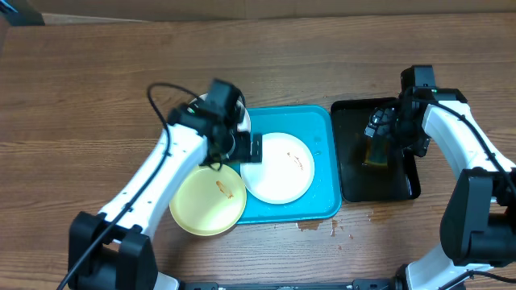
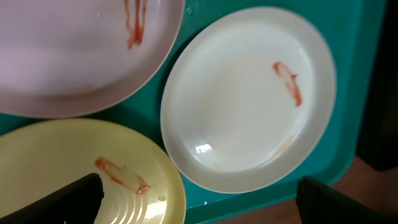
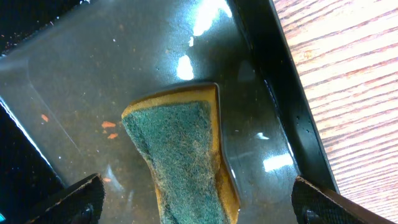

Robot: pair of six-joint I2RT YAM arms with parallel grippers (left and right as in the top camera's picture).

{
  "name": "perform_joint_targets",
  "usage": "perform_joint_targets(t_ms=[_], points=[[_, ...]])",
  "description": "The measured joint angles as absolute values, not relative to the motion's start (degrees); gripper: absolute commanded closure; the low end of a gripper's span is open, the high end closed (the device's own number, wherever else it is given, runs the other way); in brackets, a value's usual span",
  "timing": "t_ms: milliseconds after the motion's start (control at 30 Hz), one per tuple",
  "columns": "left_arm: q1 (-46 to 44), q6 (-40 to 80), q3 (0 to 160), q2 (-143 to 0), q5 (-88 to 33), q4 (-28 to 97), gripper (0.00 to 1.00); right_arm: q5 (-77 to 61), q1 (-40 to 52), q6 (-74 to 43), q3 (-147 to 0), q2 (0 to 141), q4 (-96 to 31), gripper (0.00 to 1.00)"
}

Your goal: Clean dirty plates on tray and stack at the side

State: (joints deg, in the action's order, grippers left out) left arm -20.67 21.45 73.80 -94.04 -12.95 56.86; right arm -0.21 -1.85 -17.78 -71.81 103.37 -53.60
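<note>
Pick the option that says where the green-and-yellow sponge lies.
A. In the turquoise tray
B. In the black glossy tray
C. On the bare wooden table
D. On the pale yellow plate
B: the right wrist view shows the sponge lying on the wet, shiny floor of the black tray, inside its raised rim, with the wooden table beyond that rim.

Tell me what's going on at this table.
The left gripper hangs open over three plates at the turquoise tray: a white plate, a yellow plate and a third pale plate, each smeared red. The right gripper is open over a green-topped sponge lying in the glossy black tray. No plate looks cleaned or stacked yet.
</note>
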Motion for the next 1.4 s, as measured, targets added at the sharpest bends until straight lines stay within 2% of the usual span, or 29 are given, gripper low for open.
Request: perform_joint_targets(t_ms=[167,400,500,667,733,767,933,1000,1067,1100,1133,1200,1233,1267,1300,1333,1367,1400], points=[[-18.0,18.8,77.7,-94.0,-14.7,52.9,0.00,-0.2,-1.8,-17.8,-71.8,103.4,-53.6,0.03],[-18.1,15.9,77.7,-94.0,-7.0,40.7,0.00,-0.2,-1.8,-17.8,-71.8,103.4,-53.6,0.02],[-18.2,14.7,77.8,-94.0,-8.0,39.4,0.00,-0.2,-1.8,-17.8,-71.8,103.4,-53.6,0.00],[-18.4,14.6,78.0,-94.0,-15.7,46.0,0.48,-0.2,-1.8,-17.8,-71.8,103.4,-53.9,0.00],[-18.6,15.2,78.0,-94.0,-16.3,51.4,0.58,-0.5,-1.8,-17.8,-71.8,103.4,-54.2,0.00],[-18.7,15.7,78.0,-94.0,-16.2,53.4,0.56,-0.7,-1.8,-17.8,-71.8,103.4,-54.3,0.00],[-19.9,19.7,75.4,-94.1,-14.3,55.7,0.21,-1.3,-1.8,-17.8,-71.8,103.4,-54.1,0.00],[-21.0,21.0,73.5,-94.4,-13.9,54.0,0.20,-1.3,-1.8,-17.8,-71.8,103.4,-54.0,0.00],[-22.3,21.8,71.5,-94.9,-13.4,51.3,0.30,-1.3,-1.8,-17.8,-71.8,103.4,-54.0,0.00],[-22.8,22.2,70.8,-95.2,-13.1,50.3,0.32,-1.3,-1.8,-17.7,-71.8,103.4,-54.0,0.00],[-23.4,22.9,70.0,-95.5,-12.6,49.3,0.40,-1.3,-1.8,-17.8,-71.8,103.4,-54.0,0.00],[-24.4,24.9,68.8,-96.2,-11.3,48.2,0.68,-1.3,-1.8,-17.7,-71.8,103.4,-54.0,0.00],[-24.5,25.4,68.2,-96.4,-10.5,48.0,0.74,-1.3,-1.8,-17.6,-71.8,103.4,-54.0,0.00],[-24.8,26.1,67.8,-96.7,-9.8,47.9,0.75,-1.3,-1.8,-17.5,-71.8,103.4,-54.0,0.00],[-24.9,27.0,67.3,-96.9,-9.2,47.9,0.65,-1.3,-1.8,-17.3,-71.8,103.4,-54.0,0.00],[-24.9,27.2,67.1,-97.1,-8.6,47.9,0.39,-1.3,-1.8,-17.1,-71.8,103.4,-54.0,0.00],[-24.9,27.6,67.1,-97.4,-8.3,47.9,0.21,-1.3,-1.8,-17.0,-71.8,103.4,-54.0,0.00],[-24.9,28.1,67.1,-97.7,-7.8,47.7,0.15,-1.3,-1.8,-16.9,-71.8,103.4,-54.0,0.00]])
